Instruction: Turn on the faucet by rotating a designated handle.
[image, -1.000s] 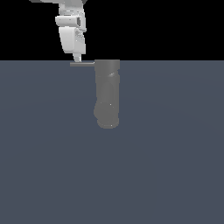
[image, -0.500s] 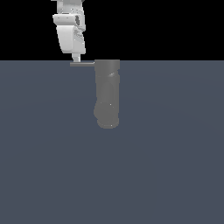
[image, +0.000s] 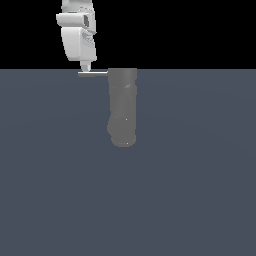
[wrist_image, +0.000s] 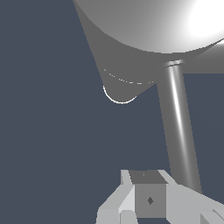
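The faucet is a matte grey upright cylinder with a bulging lower end, standing mid-scene in the exterior view. Its handle, a thin grey rod, sticks out from the top of the body toward the exterior view's left. My white gripper hangs just above the handle's outer end, its tips drawn together into one narrow point that touches or nearly touches the rod. In the wrist view the faucet looms large, and the handle runs past the side of my gripper, not between its fingers.
A flat dark blue-grey floor spreads around the faucet. Black background lies behind my arm.
My gripper has drifted slightly toward the exterior view's left along the handle. The handle has turned slightly; the faucet body has not visibly turned.
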